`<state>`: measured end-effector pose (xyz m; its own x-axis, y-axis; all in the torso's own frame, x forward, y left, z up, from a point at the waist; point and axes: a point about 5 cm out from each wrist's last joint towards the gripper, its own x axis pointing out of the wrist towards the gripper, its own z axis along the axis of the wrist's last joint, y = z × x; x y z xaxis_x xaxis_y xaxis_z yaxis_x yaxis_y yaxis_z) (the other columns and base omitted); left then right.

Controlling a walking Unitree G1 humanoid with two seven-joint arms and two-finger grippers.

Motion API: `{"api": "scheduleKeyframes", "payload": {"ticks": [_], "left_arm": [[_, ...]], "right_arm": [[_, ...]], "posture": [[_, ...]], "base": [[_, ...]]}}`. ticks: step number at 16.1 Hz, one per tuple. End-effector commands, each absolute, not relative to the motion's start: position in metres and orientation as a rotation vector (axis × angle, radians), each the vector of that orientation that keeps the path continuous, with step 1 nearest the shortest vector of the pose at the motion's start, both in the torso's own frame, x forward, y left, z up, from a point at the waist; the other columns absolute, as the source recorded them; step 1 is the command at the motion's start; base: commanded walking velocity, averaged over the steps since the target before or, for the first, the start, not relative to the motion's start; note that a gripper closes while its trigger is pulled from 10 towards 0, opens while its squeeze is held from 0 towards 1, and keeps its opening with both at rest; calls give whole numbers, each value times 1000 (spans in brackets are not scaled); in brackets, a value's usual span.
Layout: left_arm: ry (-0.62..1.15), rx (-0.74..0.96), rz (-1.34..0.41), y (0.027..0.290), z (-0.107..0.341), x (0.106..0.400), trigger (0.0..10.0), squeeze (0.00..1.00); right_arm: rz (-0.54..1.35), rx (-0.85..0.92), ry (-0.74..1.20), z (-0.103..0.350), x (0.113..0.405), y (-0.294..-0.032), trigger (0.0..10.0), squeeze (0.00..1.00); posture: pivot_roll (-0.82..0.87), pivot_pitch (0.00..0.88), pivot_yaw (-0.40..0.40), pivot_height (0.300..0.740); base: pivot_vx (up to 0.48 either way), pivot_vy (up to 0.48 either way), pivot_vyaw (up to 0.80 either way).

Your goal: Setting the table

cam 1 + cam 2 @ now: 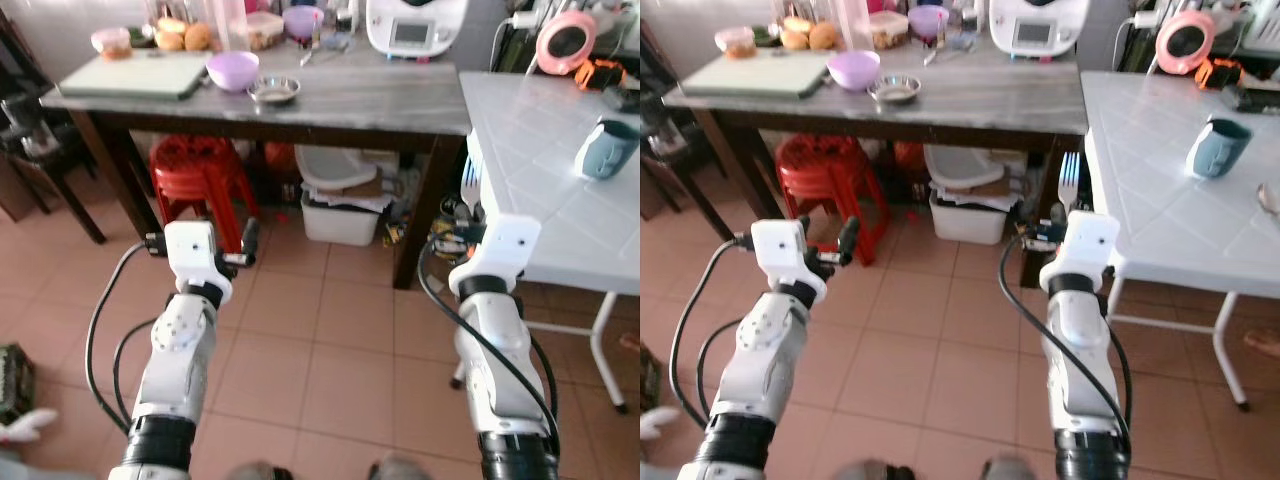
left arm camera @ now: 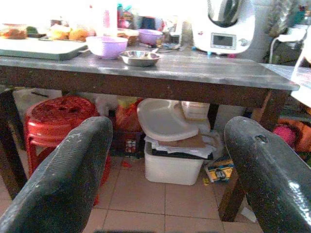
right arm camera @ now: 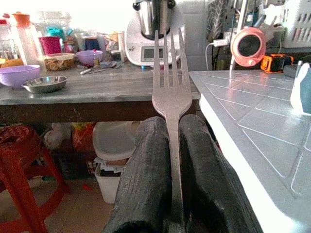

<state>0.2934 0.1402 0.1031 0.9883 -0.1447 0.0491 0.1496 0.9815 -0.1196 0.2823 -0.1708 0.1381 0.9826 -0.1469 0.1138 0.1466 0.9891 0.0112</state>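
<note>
Beside white table (image 3: 272, 121), fork (image 3: 170, 92) between right pincer (image 3: 175, 145) fingers.

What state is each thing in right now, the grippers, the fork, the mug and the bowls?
Right gripper: shut on the fork.
Fork: held upright, tines up, beside the white table.
Left gripper: open, holding nothing.
Blue mug: upright on the white table.
Purple bowl: upright on the grey table.
Steel dish: upright beside the purple bowl.
</note>
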Motion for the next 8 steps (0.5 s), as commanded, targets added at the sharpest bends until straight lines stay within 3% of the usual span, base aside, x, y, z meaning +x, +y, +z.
{"api": "scheduleKeyframes", "payload": {"ticks": [1,8], "left_arm": [[-56,-124,-169,135,109,295,10000,0],[-77,-134,-179,131,111,293,10000,0]], "right_arm": [[-153,10,-135,143,283,-172,10000,0],[-151,6,-139,143,284,-173,10000,0]], "posture": [[-38,0,49,740],[-35,0,47,740]], "base": [[0,454,0],[0,438,0]]}}
